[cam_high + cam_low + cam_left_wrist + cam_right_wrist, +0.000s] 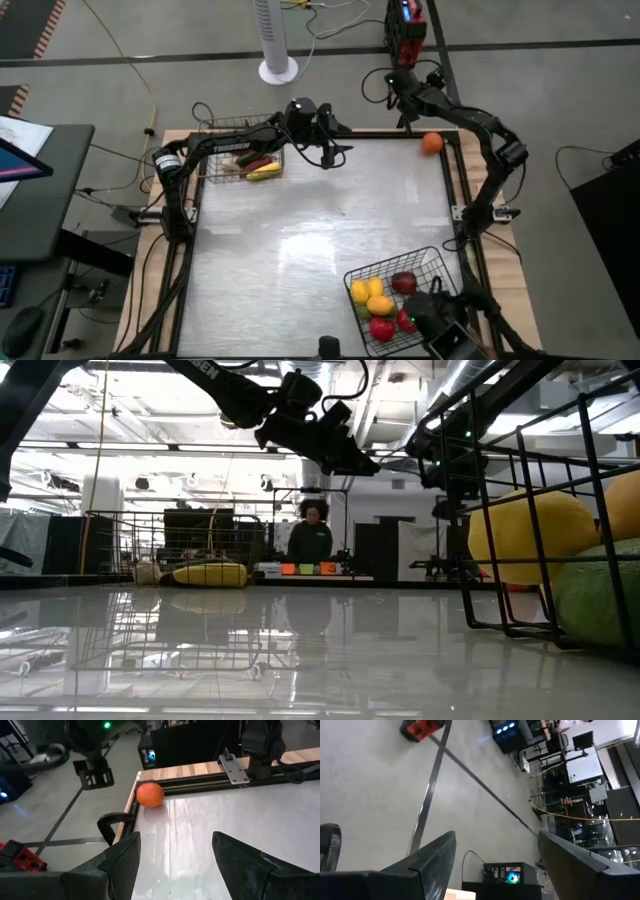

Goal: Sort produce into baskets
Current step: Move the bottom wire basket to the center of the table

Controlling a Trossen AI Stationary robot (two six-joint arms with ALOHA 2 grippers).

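Glossy white tabletop (310, 230) carries my round orange fruit (432, 143) alone at its far right corner; the silver wire basket (243, 150) sits far left, the black wire basket (400, 295) near right. My left gripper (338, 150) hovers open mid-far edge; right gripper (392, 80) open beyond the table

2 wire baskets: 1 grey basket (243, 150) at upper left of the high view, 1 black basket (441, 268) at lower right. The black one holds about 7 round pieces: 2 yellow (360, 291), 1 orange-yellow (380, 305), 1 dark red (403, 283), 2 red (382, 328), 1 green (362, 312). The grey one shows 1 yellow long piece (264, 172) among others I cannot count. 1 orange ball (432, 143) lies loose at upper right.
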